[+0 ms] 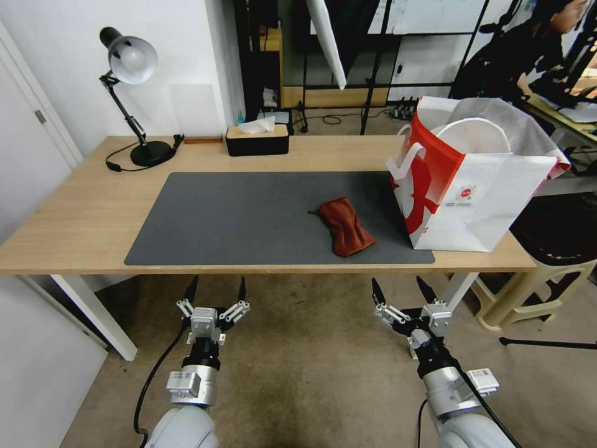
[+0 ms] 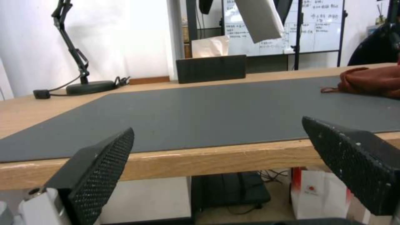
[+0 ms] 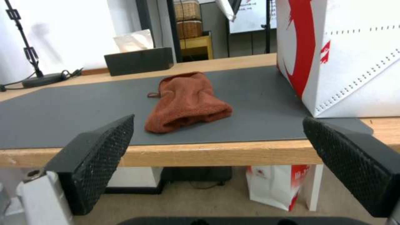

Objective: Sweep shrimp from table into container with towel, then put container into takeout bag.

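The towel [image 1: 344, 225] lay crumpled on the mat [image 1: 249, 218], ahead of my right gripper [image 1: 404, 291] and just beside the bag [image 1: 479, 180], where the container's [image 1: 472, 134] white rim showed. It looked soft and light; I judged a pinch on its bunched near fold best. Both grippers, left [image 1: 215, 289] too, hung just in front of the table [image 1: 74, 218] edge, fingers spread wide, holding nothing, pointing forward.

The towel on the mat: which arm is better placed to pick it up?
Probably the right. The towel lies on the mat's right part, nearer the right end effector. The left end effector is open too, but farther away. Both hang just in front of the table edge.
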### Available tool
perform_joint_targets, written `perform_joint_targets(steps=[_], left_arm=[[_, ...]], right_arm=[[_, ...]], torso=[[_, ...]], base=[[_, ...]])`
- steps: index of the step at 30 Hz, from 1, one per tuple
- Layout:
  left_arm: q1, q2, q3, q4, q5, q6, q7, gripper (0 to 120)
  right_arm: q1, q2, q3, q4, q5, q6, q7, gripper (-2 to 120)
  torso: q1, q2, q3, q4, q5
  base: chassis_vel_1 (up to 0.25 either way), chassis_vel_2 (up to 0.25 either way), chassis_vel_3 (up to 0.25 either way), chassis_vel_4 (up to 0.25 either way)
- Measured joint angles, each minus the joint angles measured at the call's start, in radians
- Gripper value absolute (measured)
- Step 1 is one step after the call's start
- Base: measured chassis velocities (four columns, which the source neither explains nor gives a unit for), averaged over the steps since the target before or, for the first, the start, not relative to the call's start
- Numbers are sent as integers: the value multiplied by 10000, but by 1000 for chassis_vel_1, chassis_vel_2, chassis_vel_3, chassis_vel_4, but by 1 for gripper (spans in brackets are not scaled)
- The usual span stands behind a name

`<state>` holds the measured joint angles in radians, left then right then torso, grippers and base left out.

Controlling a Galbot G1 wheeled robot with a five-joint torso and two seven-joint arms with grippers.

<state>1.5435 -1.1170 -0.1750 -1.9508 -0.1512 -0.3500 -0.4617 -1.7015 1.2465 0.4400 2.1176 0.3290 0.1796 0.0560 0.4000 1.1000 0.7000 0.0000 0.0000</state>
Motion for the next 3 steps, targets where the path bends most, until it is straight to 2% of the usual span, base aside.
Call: perform_joint_targets(steps=[3], left_arm=[[0, 0, 1, -1, -1, 2, 2, 100]], right_arm=[[0, 0, 0, 0, 0, 0, 1, 100]], torso=[[0, 0, 0, 0, 0]], base=[[0, 0, 0, 0]])
